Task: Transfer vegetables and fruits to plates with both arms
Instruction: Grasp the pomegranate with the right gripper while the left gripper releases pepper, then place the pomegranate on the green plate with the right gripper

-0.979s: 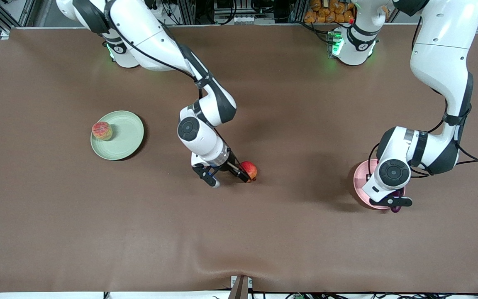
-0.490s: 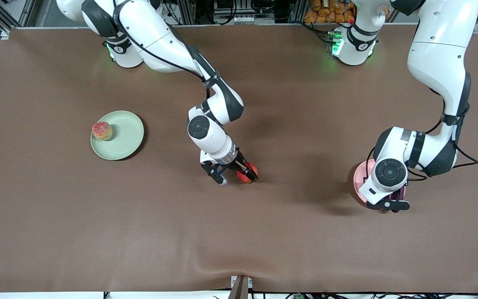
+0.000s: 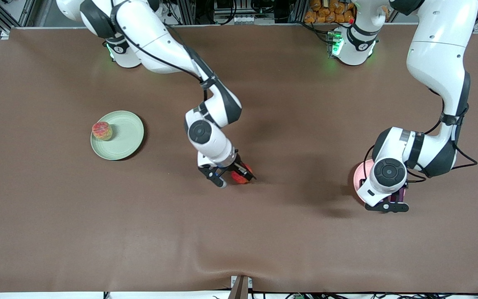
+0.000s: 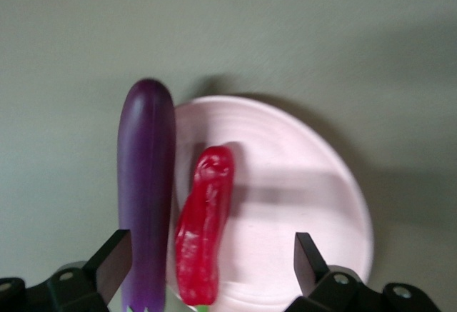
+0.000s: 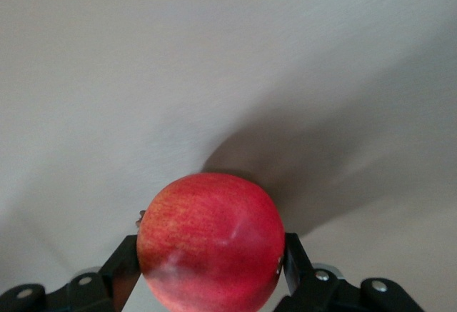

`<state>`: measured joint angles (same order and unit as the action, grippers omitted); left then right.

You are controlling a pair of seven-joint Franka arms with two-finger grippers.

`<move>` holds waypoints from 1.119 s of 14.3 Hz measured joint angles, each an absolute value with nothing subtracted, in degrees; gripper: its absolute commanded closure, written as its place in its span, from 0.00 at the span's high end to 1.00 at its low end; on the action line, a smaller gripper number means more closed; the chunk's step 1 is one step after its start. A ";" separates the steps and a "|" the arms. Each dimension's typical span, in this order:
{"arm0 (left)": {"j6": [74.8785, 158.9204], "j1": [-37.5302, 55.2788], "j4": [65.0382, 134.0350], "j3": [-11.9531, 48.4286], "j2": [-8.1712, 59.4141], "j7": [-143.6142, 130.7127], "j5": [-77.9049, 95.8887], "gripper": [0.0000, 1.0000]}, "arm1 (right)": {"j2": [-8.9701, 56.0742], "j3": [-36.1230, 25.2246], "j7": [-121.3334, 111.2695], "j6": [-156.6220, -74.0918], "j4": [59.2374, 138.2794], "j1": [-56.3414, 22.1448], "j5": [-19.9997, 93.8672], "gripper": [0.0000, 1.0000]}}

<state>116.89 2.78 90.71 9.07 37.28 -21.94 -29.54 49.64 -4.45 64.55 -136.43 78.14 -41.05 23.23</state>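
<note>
My right gripper is shut on the smooth red fruit near the table's middle. In the right wrist view the red fruit fills the gap between both fingers. My left gripper is open over the pale pink plate. In the left wrist view the purple eggplant lies along the pink plate's rim with the red chili pepper beside it on the plate, both between my open left gripper's fingers, which are off them. The pinkish-orange fruit sits on the pale green plate.
The brown cloth covers the table. The green plate is toward the right arm's end, the pink plate toward the left arm's end. The cloth bulges slightly at the edge nearest the front camera.
My right gripper slid over the red fruit and closed on it, shifting it slightly toward the right arm's end. My left gripper shifted a little over the pink plate.
</note>
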 measured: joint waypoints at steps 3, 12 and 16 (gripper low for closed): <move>116.59 2.81 89.57 11.00 32.59 -22.02 -25.34 1.00 | 46.55 -4.88 59.63 -118.75 73.53 -35.64 22.61 0.00; 101.95 -1.34 89.79 11.68 12.49 -9.92 -6.88 1.00 | 22.14 -5.77 15.05 -106.17 104.74 -15.58 19.01 0.00; 96.87 -1.30 93.09 11.50 5.82 -4.66 -6.28 1.00 | 17.04 -6.13 1.38 -117.85 122.20 -11.98 16.39 0.00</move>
